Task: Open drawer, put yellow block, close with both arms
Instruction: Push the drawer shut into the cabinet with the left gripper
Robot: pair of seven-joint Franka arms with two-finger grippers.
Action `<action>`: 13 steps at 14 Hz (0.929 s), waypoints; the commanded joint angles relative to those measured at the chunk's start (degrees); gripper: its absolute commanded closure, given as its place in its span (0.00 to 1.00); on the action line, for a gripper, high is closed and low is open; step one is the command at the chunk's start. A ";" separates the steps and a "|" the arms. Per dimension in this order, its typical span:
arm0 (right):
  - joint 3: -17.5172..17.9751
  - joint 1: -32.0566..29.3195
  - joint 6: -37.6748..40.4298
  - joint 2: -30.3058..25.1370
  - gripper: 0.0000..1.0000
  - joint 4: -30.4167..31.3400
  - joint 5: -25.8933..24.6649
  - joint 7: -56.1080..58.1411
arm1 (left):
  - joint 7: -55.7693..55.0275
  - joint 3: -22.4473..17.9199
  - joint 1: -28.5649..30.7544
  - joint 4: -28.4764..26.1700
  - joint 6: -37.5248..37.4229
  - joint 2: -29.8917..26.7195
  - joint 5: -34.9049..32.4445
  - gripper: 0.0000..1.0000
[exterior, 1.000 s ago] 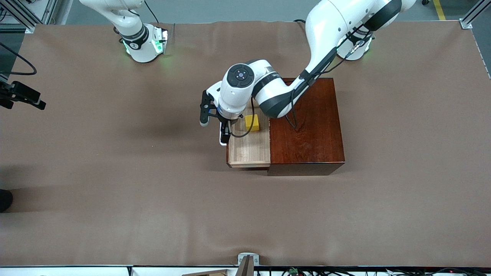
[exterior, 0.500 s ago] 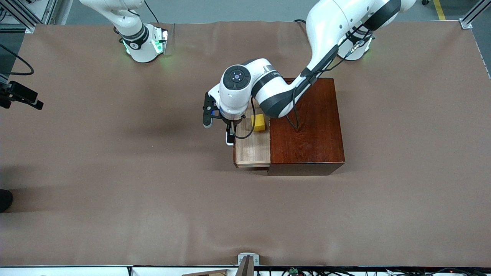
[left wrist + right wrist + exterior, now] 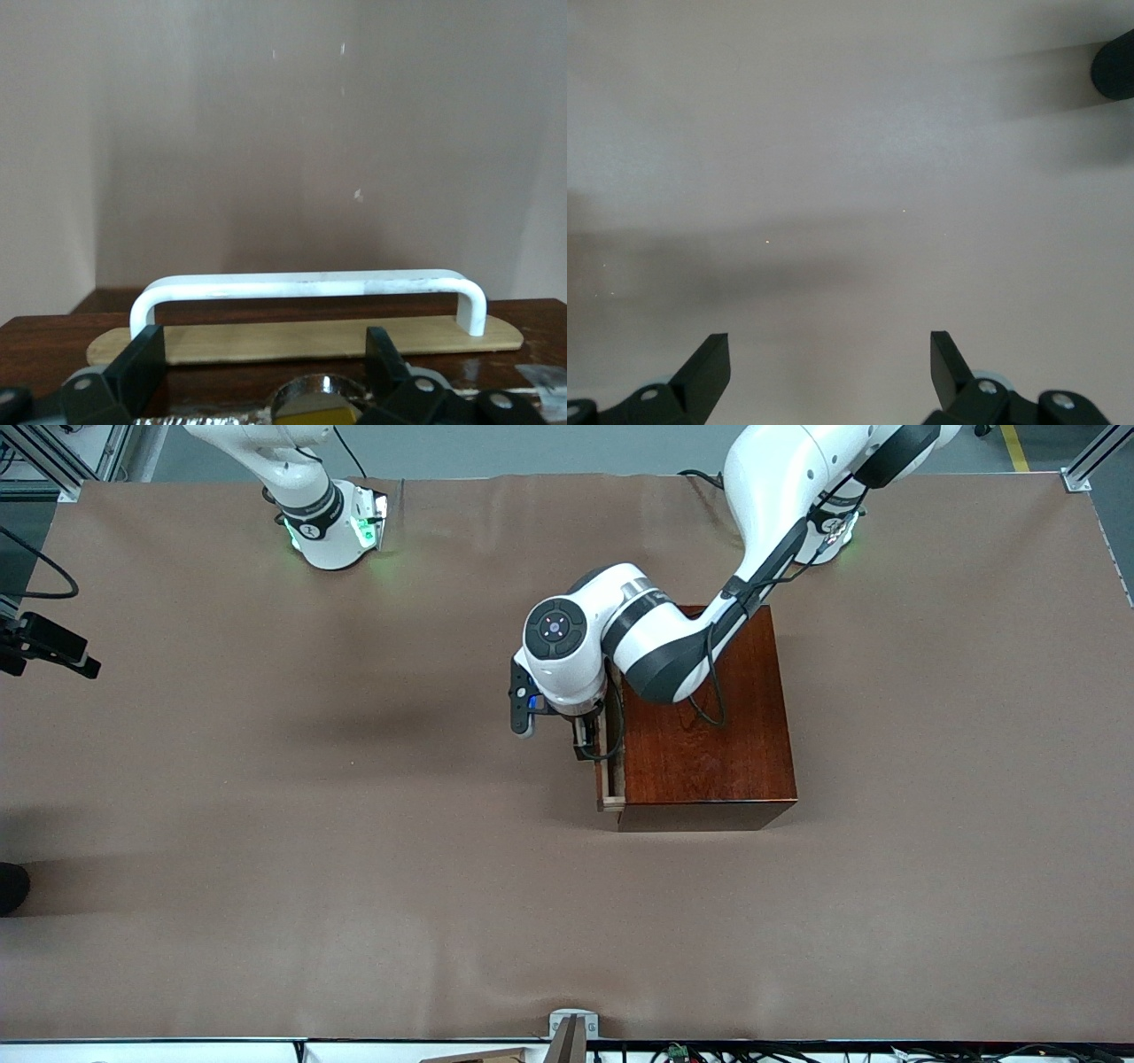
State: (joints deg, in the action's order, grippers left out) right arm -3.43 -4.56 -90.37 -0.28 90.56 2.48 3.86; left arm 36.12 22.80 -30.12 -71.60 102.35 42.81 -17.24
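The reddish-brown wooden box stands mid-table. Its drawer is almost fully in, with only a thin strip of pale wood showing. The yellow block is partly hidden inside. The left arm reaches over the box, and my left gripper sits at the drawer's dark front. In the left wrist view my left gripper is open, fingers wide apart just short of the white handle. My right gripper is open over bare tabletop, holding nothing; the right arm waits.
A brown cloth covers the table. A black device sticks in at the edge at the right arm's end. A small metal bracket sits at the table edge nearest the front camera.
The drawer has slid from well open to nearly shut, carrying the yellow block along. The left gripper moved with its front toward the box. The right arm has not moved.
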 commanded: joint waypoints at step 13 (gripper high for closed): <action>0.80 -0.71 0.28 0.63 0.00 -0.99 1.21 -0.08 | -3.69 0.49 -0.20 -1.26 10.36 -2.72 -6.49 0.00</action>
State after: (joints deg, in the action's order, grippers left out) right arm -3.33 -4.57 -90.41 -0.16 90.56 2.64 3.86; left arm 33.84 22.83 -30.41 -72.11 106.64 41.82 -22.77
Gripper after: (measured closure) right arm 0.000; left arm 0.000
